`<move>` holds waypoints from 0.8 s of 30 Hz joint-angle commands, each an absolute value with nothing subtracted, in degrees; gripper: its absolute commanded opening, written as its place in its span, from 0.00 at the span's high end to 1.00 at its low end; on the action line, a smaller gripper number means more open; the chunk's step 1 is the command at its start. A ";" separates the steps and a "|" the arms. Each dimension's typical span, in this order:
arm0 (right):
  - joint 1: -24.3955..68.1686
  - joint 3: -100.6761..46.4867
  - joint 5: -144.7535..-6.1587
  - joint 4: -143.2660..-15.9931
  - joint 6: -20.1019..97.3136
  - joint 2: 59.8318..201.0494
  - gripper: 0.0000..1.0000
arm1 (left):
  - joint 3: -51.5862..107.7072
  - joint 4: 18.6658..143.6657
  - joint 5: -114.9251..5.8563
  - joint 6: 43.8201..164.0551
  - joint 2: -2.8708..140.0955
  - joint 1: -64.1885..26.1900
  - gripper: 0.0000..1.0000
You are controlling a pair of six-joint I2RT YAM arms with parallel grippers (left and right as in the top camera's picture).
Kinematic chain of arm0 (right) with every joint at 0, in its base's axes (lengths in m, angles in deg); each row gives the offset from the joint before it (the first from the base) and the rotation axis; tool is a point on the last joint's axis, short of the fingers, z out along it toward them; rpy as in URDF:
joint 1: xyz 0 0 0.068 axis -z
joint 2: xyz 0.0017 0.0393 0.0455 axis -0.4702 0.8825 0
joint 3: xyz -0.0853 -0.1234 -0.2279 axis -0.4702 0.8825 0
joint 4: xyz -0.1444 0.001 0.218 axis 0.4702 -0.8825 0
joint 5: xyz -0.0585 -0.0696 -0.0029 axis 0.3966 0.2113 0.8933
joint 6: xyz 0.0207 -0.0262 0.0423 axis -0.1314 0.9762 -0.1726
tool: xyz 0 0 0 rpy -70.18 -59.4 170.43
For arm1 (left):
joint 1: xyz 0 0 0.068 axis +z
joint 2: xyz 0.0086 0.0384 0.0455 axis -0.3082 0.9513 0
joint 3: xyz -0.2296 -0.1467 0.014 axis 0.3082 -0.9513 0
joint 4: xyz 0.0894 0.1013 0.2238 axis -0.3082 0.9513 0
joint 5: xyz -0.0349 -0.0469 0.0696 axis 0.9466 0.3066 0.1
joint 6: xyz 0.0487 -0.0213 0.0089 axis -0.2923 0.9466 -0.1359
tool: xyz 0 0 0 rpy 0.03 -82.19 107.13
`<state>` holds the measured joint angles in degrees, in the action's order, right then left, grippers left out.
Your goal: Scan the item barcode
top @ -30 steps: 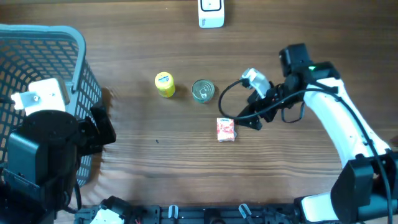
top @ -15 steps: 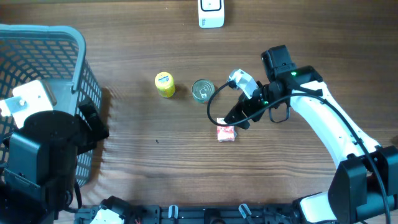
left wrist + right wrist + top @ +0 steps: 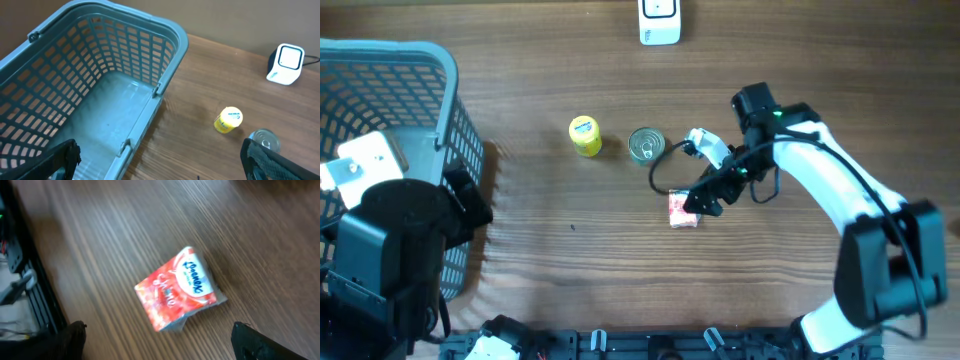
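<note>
A small red packet (image 3: 681,210) with white lettering lies flat on the wooden table. In the right wrist view the packet (image 3: 177,295) sits just ahead of my right gripper (image 3: 157,334), whose jaws stand wide apart on either side of it without touching it. From overhead the right gripper (image 3: 703,199) hovers at the packet's right edge. A white barcode scanner (image 3: 660,21) stands at the table's far edge and shows as the scanner (image 3: 286,64) in the left wrist view. My left gripper (image 3: 160,161) is open and empty beside the basket.
A blue-grey plastic basket (image 3: 445,75) fills the left side, with the left arm (image 3: 395,250) over its near corner. A yellow can (image 3: 585,136) and a silver can (image 3: 646,146) stand upright left of the right arm. A black cable (image 3: 660,170) loops near the silver can.
The right arm has swung left and down, bringing its open gripper up to the red packet. The left arm has shifted only slightly.
</note>
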<state>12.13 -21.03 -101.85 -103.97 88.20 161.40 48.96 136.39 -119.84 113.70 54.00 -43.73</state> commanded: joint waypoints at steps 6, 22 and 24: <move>12.08 -20.05 -102.13 -102.98 70.54 171.80 0.13 | 48.89 138.11 -120.83 116.23 53.96 -43.88 0.00; 1.66 -19.94 -97.19 -93.56 28.20 172.35 0.03 | 48.89 138.09 -120.80 116.23 53.96 -43.88 0.00; -1.47 -19.94 -90.72 -93.56 25.23 172.35 0.03 | 48.89 138.07 -120.80 116.23 53.96 -43.88 0.00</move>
